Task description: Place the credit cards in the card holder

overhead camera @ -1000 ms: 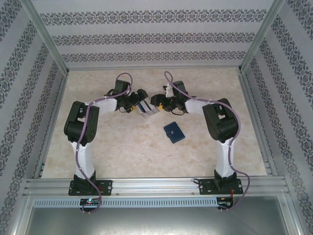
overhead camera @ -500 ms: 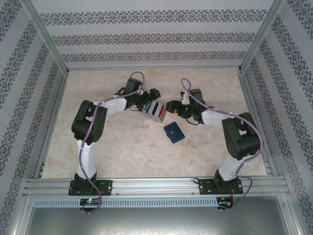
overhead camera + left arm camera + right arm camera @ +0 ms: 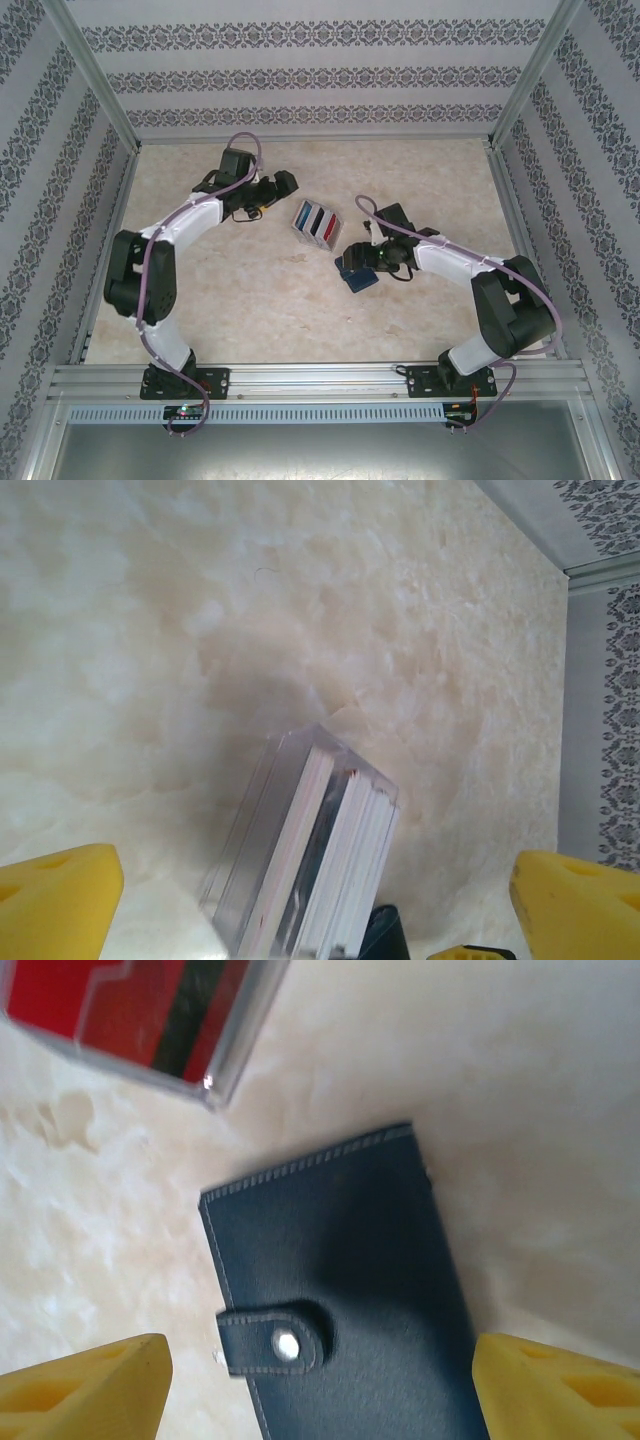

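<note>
The credit cards (image 3: 317,222) stand on edge inside a clear slotted case in mid-table, showing red, dark blue and whitish; their edges (image 3: 335,850) face the left wrist camera. My left gripper (image 3: 288,184) is open, a short way left of the case, with nothing between its yellow fingertips (image 3: 55,900). The card holder (image 3: 362,281), a navy wallet with its snap strap shut (image 3: 288,1344), lies flat just near of the case. My right gripper (image 3: 349,262) hovers open right over it, and its fingertips (image 3: 85,1385) flank the wallet (image 3: 340,1280) without gripping it.
The clear case's corner with a red card (image 3: 140,1010) lies close beyond the wallet. Aluminium frame posts and patterned walls (image 3: 320,75) close in the marble-look table (image 3: 250,310) on three sides. Open tabletop lies near and to both sides.
The left arm has drawn back to the left, away from the case. The right gripper has swung toward the near side, come over the wallet and opened wider. The case now stands alone.
</note>
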Controlling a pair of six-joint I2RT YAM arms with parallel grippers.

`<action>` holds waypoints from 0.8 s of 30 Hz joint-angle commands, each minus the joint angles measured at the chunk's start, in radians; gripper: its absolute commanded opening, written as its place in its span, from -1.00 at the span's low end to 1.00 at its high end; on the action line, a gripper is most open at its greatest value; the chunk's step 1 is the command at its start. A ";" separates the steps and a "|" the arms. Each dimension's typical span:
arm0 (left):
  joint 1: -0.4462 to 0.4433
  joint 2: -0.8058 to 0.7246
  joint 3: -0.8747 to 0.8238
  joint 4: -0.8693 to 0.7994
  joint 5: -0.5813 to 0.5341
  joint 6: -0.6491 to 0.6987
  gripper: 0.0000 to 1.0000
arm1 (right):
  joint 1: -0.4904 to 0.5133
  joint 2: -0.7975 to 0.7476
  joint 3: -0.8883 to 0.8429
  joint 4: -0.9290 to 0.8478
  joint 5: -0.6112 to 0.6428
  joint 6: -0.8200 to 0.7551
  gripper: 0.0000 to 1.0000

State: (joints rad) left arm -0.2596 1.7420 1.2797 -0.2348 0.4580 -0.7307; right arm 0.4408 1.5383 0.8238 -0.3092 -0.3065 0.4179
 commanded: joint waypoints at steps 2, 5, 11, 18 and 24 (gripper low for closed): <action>-0.002 -0.096 -0.076 -0.181 -0.091 0.083 0.99 | 0.053 0.053 0.029 -0.105 0.110 -0.061 0.63; -0.003 -0.152 -0.130 -0.195 -0.102 0.087 0.99 | 0.118 0.115 0.086 -0.145 0.205 -0.102 0.70; 0.001 -0.224 -0.181 -0.246 -0.142 0.088 0.99 | 0.213 0.231 0.211 -0.237 0.393 -0.205 0.59; 0.032 -0.309 -0.235 -0.268 -0.135 0.059 0.99 | 0.302 0.254 0.262 -0.249 0.368 -0.354 0.38; 0.048 -0.364 -0.303 -0.315 -0.082 0.035 0.99 | 0.491 0.247 0.251 -0.241 0.445 -0.668 0.38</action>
State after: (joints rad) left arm -0.2203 1.4117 1.0210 -0.4870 0.3435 -0.6704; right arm 0.8646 1.7741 1.0908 -0.5144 0.0933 -0.0471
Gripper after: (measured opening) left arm 0.995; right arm 0.685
